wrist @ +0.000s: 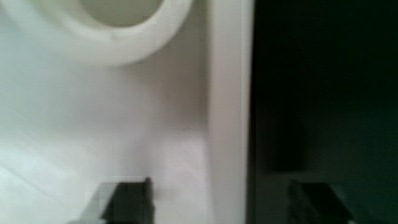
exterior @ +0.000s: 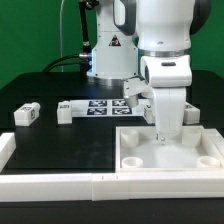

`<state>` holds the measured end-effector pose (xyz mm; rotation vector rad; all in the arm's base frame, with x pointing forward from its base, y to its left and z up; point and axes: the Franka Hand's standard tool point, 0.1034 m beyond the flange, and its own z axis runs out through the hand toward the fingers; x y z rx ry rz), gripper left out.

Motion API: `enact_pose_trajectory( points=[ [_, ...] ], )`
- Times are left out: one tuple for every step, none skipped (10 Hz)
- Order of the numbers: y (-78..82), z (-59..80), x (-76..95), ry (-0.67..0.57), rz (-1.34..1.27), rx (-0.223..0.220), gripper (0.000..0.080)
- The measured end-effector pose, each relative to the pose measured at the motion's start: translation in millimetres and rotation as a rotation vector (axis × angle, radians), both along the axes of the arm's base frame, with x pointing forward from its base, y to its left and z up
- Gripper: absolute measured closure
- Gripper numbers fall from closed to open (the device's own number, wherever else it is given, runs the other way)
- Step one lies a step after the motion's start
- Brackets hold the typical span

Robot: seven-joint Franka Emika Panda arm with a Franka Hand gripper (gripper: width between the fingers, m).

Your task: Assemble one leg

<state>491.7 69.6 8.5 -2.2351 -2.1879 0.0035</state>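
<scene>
My gripper (exterior: 166,130) is low over the far rim of the large white tray-like top (exterior: 170,172). In the wrist view my gripper (wrist: 224,203) is open, with one finger (wrist: 128,200) over the tray's inside and the other (wrist: 320,201) over the black table. The rim (wrist: 228,100) runs between them with a gap on both sides. A round socket (wrist: 125,25) shows in the tray. Two legs, small white tagged blocks, lie at the exterior view's left (exterior: 27,114) (exterior: 65,110). Another white block (exterior: 191,113) lies right of the arm.
The marker board (exterior: 108,105) lies behind the tray, near the robot base. A further white piece (exterior: 134,89) sits next to it. A low white rail (exterior: 50,184) runs along the table's front and left edge. The tray has round sockets at its corners (exterior: 133,158) (exterior: 207,158).
</scene>
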Motion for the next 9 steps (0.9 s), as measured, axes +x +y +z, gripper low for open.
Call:
enact_pose_trajectory(
  points=[
    [-0.1, 0.0, 0.0, 0.000, 0.000, 0.000, 0.0281],
    [-0.1, 0.0, 0.0, 0.000, 0.000, 0.000, 0.0191],
    [-0.1, 0.0, 0.0, 0.000, 0.000, 0.000, 0.0159],
    [-0.2, 0.0, 0.0, 0.000, 0.000, 0.000, 0.0159],
    [-0.2, 0.0, 0.0, 0.000, 0.000, 0.000, 0.0151],
    [-0.2, 0.0, 0.0, 0.000, 0.000, 0.000, 0.0151],
    [-0.3, 0.0, 0.0, 0.000, 0.000, 0.000, 0.0150],
    [-0.3, 0.0, 0.0, 0.000, -0.001, 0.000, 0.0150],
    [-0.3, 0.2, 0.0, 0.000, -0.001, 0.000, 0.0150]
  ],
)
